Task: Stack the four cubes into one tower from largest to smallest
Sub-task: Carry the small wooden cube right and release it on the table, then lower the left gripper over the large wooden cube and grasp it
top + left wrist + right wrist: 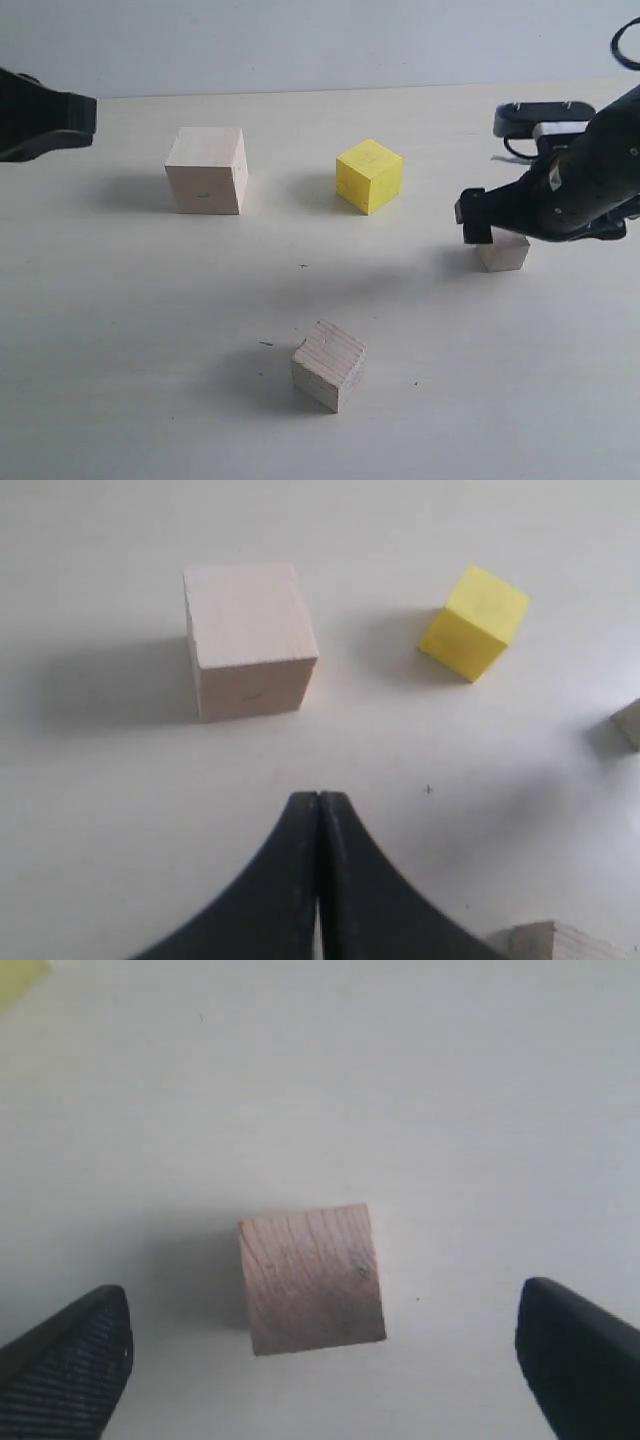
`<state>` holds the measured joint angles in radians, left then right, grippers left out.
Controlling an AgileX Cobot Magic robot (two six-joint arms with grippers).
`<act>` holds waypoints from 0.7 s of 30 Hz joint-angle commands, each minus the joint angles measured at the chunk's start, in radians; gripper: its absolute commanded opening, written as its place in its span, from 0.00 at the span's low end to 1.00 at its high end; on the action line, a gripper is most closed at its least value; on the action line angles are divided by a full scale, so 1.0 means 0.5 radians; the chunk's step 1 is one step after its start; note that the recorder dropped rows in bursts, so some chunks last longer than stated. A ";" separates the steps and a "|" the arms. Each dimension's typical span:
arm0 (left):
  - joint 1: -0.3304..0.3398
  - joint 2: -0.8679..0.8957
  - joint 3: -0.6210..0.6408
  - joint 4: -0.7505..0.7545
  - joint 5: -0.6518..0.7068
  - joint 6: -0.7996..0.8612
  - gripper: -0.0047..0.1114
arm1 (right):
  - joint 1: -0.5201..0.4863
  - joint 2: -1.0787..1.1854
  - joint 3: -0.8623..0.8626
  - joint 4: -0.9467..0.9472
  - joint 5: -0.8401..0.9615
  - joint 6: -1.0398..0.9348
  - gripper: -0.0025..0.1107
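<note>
Small pale bare-wood cube [312,1278], flat on white counter [450,1110], faces slightly skewed, untouched below fingers of wide-open right hand [320,1310]; left hand [318,810] closed, empty

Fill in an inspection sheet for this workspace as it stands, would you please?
Surface: pale table, a few dark specks.
Job's things: large wood cube, yellow cube, medium wood cube and small wood cube stand apart; none stacked.
Clutter: nothing seen.
Grippers: left gripper shut, empty; right gripper open, above the small wood cube, not touching.
Cables: black cable loop above the right arm.
Surroundings: plain pale wall behind.
</note>
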<state>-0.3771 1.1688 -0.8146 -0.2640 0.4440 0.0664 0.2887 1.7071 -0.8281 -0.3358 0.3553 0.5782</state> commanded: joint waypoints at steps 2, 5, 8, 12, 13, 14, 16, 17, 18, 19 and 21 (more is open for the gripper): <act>0.100 0.157 -0.049 0.052 -0.175 0.010 0.04 | -0.008 -0.337 -0.057 0.055 0.149 -0.021 0.88; 0.136 0.370 -0.141 0.052 -0.151 0.010 0.13 | -0.008 -0.503 -0.105 0.160 0.236 -0.096 0.88; 0.132 0.611 -0.341 0.052 -0.024 0.019 0.36 | -0.008 -0.631 -0.138 0.299 0.268 -0.286 0.88; 0.128 0.916 -0.659 0.037 0.171 -0.011 0.75 | -0.008 -0.773 -0.156 0.472 0.292 -0.464 0.88; 0.128 0.990 -0.723 0.037 0.203 -0.034 0.76 | -0.008 -0.802 -0.156 0.502 0.301 -0.484 0.88; 0.128 1.058 -0.800 0.034 0.231 -0.042 0.75 | -0.008 -0.830 -0.156 0.515 0.311 -0.484 0.88; 0.124 1.172 -0.938 0.014 0.261 -0.042 0.74 | -0.008 -0.873 -0.156 0.515 0.354 -0.484 0.88; 0.116 1.229 -0.998 0.005 0.261 -0.042 0.74 | -0.008 -0.888 -0.156 0.515 0.378 -0.493 0.88; 0.116 1.284 -1.059 -0.005 0.261 -0.042 0.74 | -0.008 -0.900 -0.156 0.515 0.401 -0.493 0.88; 0.108 1.325 -1.106 -0.010 0.261 -0.042 0.74 | -0.008 -0.909 -0.156 0.509 0.431 -0.497 0.88; 0.108 1.427 -1.232 -0.010 0.265 -0.042 0.73 | -0.008 -0.919 -0.156 0.494 0.480 -0.527 0.88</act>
<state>-0.3176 1.8328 -1.3597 -0.2575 0.5720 0.0493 0.2887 1.2610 -0.9002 -0.0840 0.5600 0.3420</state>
